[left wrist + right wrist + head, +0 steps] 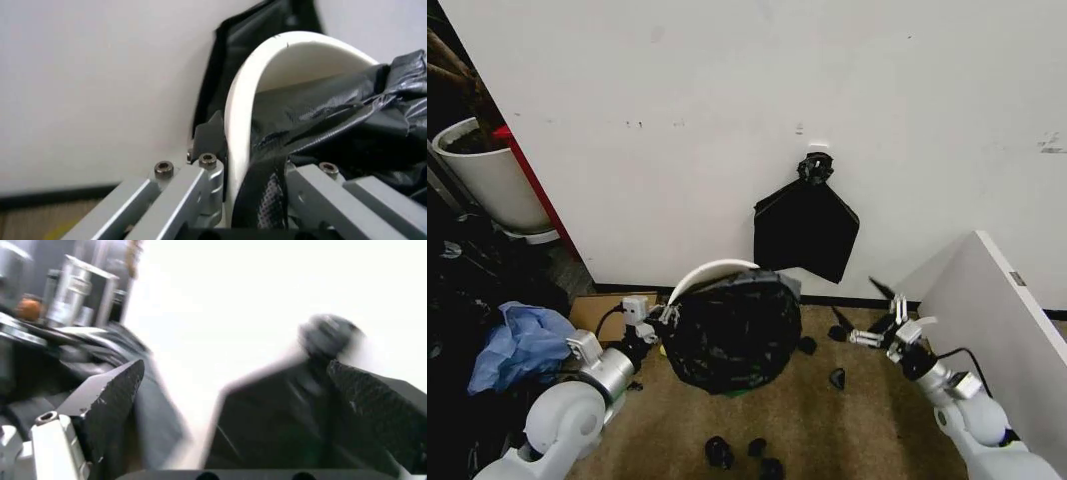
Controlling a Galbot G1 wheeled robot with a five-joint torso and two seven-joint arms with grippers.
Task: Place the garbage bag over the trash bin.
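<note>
Trash bin (712, 272) sits on brown floor against the white wall (727, 100), mostly swathed in the garbage bag (727, 335); only an arc of cream rim shows at the back, on the wall side. A green sliver of base peeks out low in front. Left gripper (665, 318) is at the bin's left edge: in the left wrist view its fingers (207, 137) straddle the rim (240, 115), one outside the wall, the other inside with black film bunched against it, so it reads as clamped on rim and bag together. Right gripper (885, 312) hangs well right of the bin, fingers spread apart, nothing between them; the right wrist view looks past its pads (110, 400) toward the flat black bundle (805, 228) hung on the wall hook. Small black scraps (742, 450) lie on the floor in front. Judgement: the step in hand is seating the bag mouth over the rim, partly done. Next move likely calls for the free gripper to catch the slack film and draw it over the exposed back rim; thin plastic may slip or tear.
</note>
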